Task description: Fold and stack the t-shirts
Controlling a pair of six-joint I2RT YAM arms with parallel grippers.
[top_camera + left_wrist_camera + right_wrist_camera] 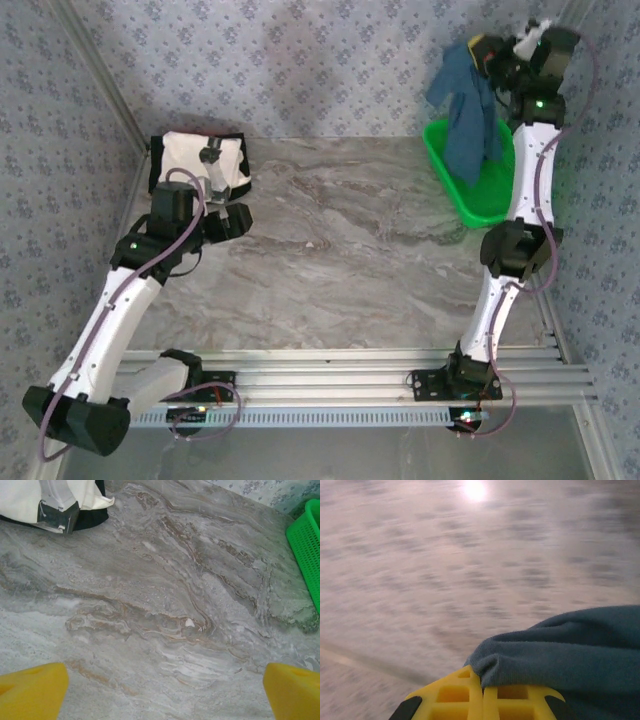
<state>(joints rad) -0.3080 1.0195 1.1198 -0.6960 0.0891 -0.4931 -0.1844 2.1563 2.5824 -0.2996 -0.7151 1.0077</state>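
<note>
The dark teal-blue t-shirt [465,110] hangs in the air at the back right, above the green basket, pinched by my right gripper [490,55]. In the right wrist view the yellow fingers [450,700] are pressed together with a fold of teal cloth [560,655] caught between them; the right gripper [482,695] is shut on it. The cream-white t-shirt [195,160] lies folded on a black cloth at the back left of the table. My left gripper [226,203] hovers just in front of it, open wide over bare marble [165,690], with the shirt's corner [30,500] at the upper left.
The bright green basket [478,200] stands against the right wall under the hanging shirt; its mesh side [305,550] also shows in the left wrist view. Patterned walls close in the back and both sides. A metal rail [350,365] runs along the near edge.
</note>
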